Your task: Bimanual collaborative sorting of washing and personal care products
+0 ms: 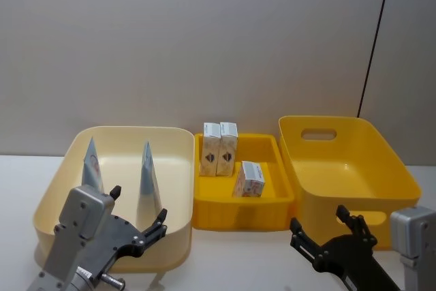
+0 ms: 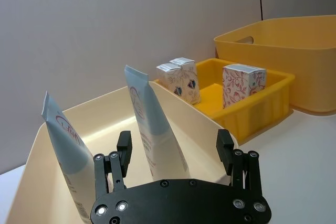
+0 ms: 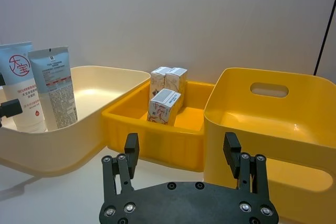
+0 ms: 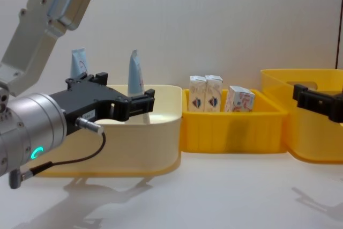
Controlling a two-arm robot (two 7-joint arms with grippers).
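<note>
Left gripper: hangs above the near rim of the cream bin, jaws spread wide with nothing between them.
Right gripper: sits low in front of the large yellow bin's near wall, jaws also wide apart and holding nothing.
Cream bin: the leftmost of three containers in a row on the white table, rounded at the corners and holding both tubes.
Left tube: light blue and white, stands upright with its flat crimped end up, close to the bin's left wall.
Right tube: the same kind, upright with the crimp up, nearer the middle of the bin. It is just beyond the left gripper's fingers; from the wrist it looks apart from them.
Yellow tray: shallow, set between the two bins and close against both, holding the three cartons.
Paired cartons: two small white boxes with red and blue print, upright and side by side, touching, at the tray's far left end.
Third carton: stands alone, nearer the robot and to the right of the pair, turned a little off square.
Large yellow bin: the rightmost and deepest container, with a slot handle cut into its far wall.
</note>
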